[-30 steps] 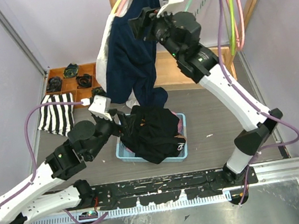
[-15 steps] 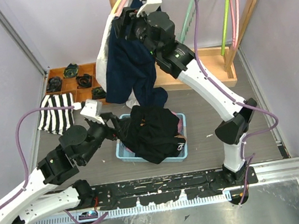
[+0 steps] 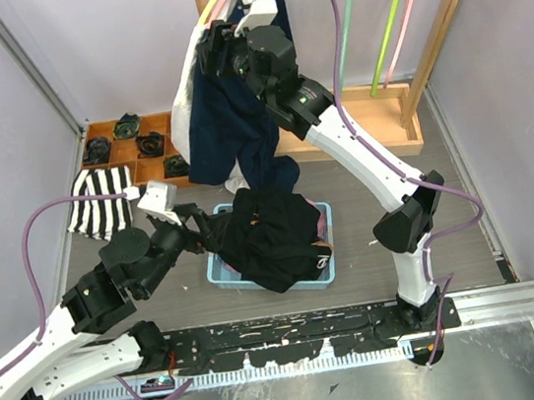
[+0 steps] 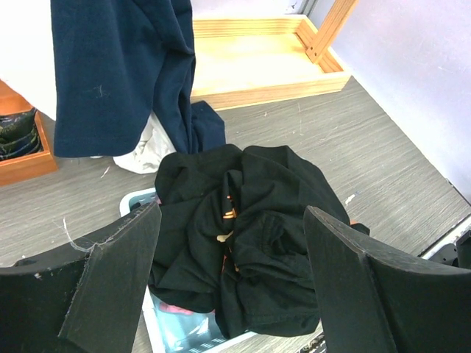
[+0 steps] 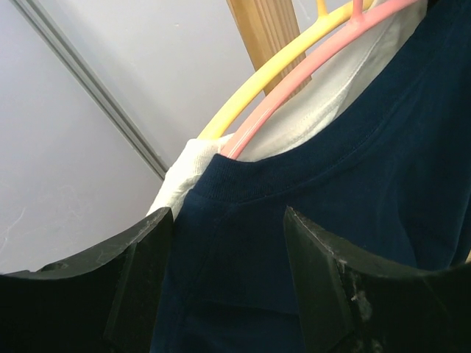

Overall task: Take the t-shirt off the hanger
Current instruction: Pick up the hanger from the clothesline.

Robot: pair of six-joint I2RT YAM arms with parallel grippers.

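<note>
A navy t-shirt point(image 3: 231, 120) hangs on a pink hanger point(image 5: 294, 92) at the left end of the wooden rack point(image 3: 440, 16), in front of a white t-shirt point(image 5: 331, 81) on a yellow hanger point(image 5: 257, 92). My right gripper point(image 3: 215, 56) is open, its jaws on either side of the navy shirt's shoulder just below the collar point(image 5: 280, 176). My left gripper point(image 3: 202, 231) is open and empty, high over a pile of black clothes point(image 4: 257, 228) in a light blue bin point(image 3: 219, 271). The navy shirt's lower part shows in the left wrist view point(image 4: 118, 73).
A wooden compartment tray point(image 3: 129, 140) with dark rolled items stands at the back left. A striped black-and-white cloth point(image 3: 98, 204) lies beside it. Green and pink empty hangers point(image 3: 390, 13) hang on the rack at the right. The rack's wooden base point(image 3: 356, 123) lies behind the bin.
My right arm has moved slightly left and down to the navy shirt's shoulder. My left gripper has shifted slightly left beside the bin.
</note>
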